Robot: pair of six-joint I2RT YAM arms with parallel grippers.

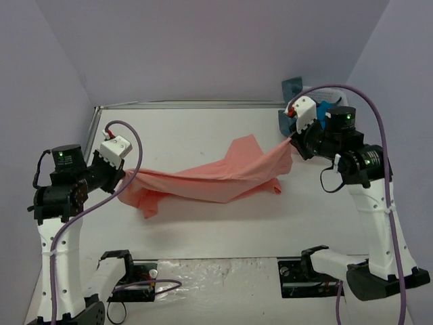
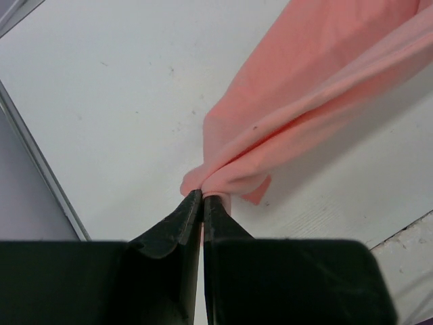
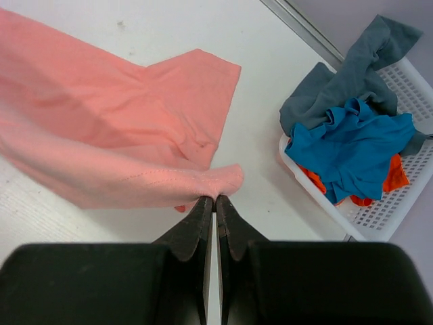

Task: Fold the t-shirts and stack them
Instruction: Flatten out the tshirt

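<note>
Shirt: the salmon-pink t-shirt hangs strung between my two claws over the middle of the table. Its middle sags low, and I cannot tell whether the hem brushes the surface.
Left claw: the left gripper is pinched tight, with a bunched wad of pink cloth caught right at the fingertips.
Right claw: the right gripper is closed just as hard on a stitched edge of the same shirt, which folds over the tips.
Why held so: I read this as a stretch – gripping two opposite ends pulls the cloth out long, so it can be laid flat before any fold.
Left arm: elbow raised, forearm angled in towards the centre, wrist well above the table at the shirt's left end.
Right arm: reaching up to the far right of the table, wrist turned back towards the centre, and holding its end higher than the left.
Waiting pile: the bright blue t-shirt, slate grey-blue t-shirt and orange-red t-shirt sit heaped in the white basket just beside the right claw – not yet folded.
Progress: early, by my judgement; I see no folded stack.
</note>
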